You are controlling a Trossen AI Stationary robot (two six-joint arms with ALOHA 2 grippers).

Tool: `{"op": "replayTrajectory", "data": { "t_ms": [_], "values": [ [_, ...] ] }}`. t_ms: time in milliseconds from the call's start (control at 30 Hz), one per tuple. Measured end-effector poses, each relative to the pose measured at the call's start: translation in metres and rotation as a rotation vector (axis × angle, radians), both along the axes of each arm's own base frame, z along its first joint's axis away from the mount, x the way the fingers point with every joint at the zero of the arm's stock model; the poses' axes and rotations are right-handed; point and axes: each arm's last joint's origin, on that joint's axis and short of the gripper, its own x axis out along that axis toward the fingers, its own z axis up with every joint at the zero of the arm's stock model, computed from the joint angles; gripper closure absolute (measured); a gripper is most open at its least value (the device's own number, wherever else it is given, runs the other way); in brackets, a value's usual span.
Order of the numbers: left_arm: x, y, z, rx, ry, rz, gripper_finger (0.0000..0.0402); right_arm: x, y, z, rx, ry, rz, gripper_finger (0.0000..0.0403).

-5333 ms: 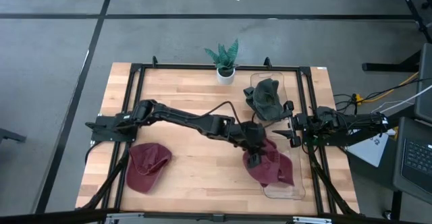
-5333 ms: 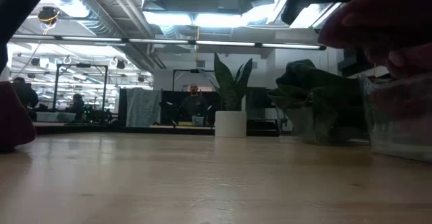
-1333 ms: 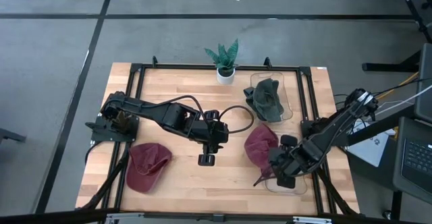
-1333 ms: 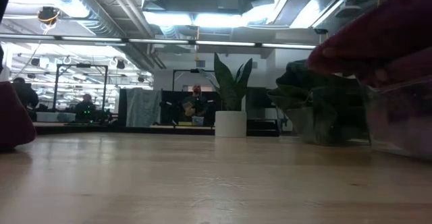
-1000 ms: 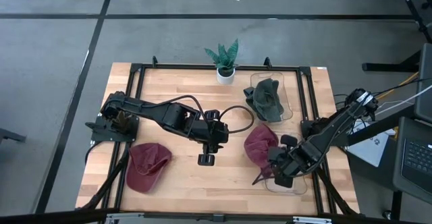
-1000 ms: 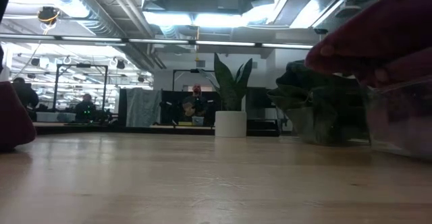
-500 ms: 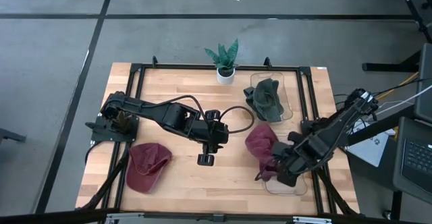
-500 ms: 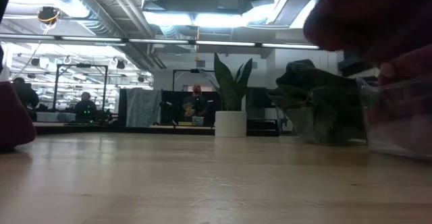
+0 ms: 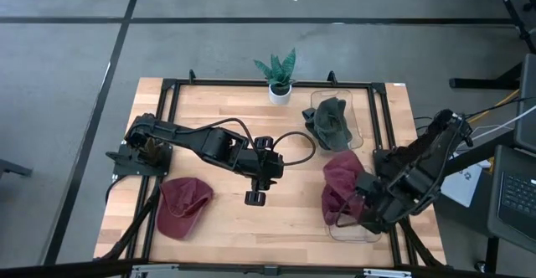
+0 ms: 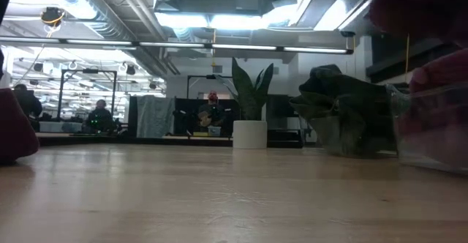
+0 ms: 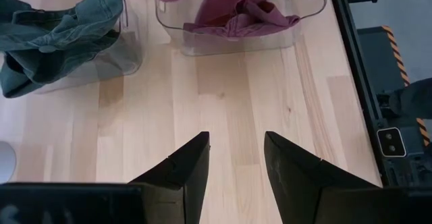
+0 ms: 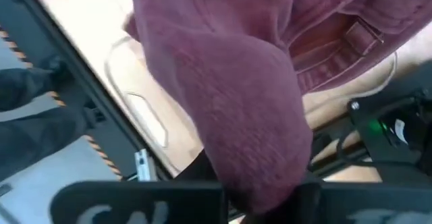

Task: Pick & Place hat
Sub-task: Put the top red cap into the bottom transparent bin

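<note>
While the maroon hat (image 9: 342, 180) is held clamped in the right gripper (image 9: 362, 204) over the clear bin (image 9: 358, 230) at the lower right of the high view, it should be centred inside the walls and lowered before release. Since half a second ago, hat and gripper have been shifted rightward over the bin. The left gripper (image 9: 255, 198) is parked mid-table, jaws parted and empty.

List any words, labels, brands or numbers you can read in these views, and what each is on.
None can be read.
No print shows on the maroon hat shut in the right gripper, the second maroon hat, or the green hat.
The left gripper carries no visible marking.
</note>
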Motion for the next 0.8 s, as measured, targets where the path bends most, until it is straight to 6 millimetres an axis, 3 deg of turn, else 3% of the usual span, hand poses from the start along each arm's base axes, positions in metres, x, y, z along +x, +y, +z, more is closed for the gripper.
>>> {"op": "replayTrajectory", "data": {
  "t_ms": [267, 800],
  "values": [
    [0.0, 0.0, 0.0, 0.009, 0.0, -0.012, 0.0263, -0.006, 0.008, -0.035, -0.038, 0.092, -0.004, 0.0388],
    [0.0, 0.0, 0.0, 0.008, 0.0, -0.011, 0.0263, 0.005, 0.022, -0.1, 0.024, 0.001, 0.121, 0.038]
  ]
}}
